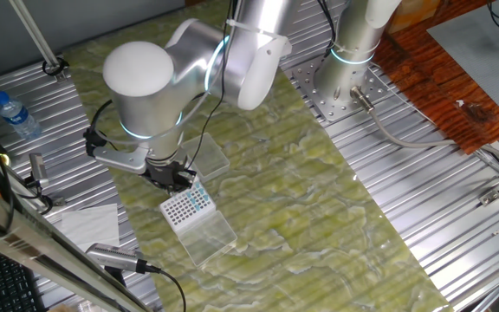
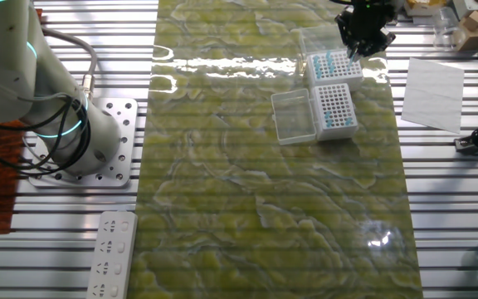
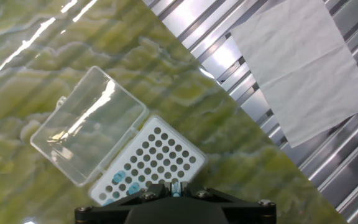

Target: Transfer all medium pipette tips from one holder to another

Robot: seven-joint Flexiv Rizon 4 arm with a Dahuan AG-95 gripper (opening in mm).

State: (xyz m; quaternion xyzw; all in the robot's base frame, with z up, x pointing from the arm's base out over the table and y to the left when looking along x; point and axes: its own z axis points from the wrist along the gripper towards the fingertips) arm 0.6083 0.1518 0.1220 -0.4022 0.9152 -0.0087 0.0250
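**Pincer above the two tip holders, one tip between the fingers**

Pincer (image 2: 363,37) at upper right of the other fixed view, poised over the upper holder (image 2: 336,66), with blue-topped medium pipette tips (image 2: 326,62) filling its left part. Second holder (image 2: 337,110) directly below in the frame, mostly bare holes, a few blue tops near its bottom edge; clear hinged lid (image 2: 294,116) lying open to its left. In the hand view, a single blue-topped tip (image 3: 175,186) at bottom centre, seemingly clamped between the fingers, just above the white grid (image 3: 160,158) with its few filled holes at lower left. Long axis of that tip along the fingers, hence roughly upright, point downward; exact tilt not discernible. Judged next: descent or lift straight along this axis, a sideways drift risking a bent tip. Paper sheet (image 3: 303,68) lying well apart at upper right, off the table (image 2: 256,208) mat.
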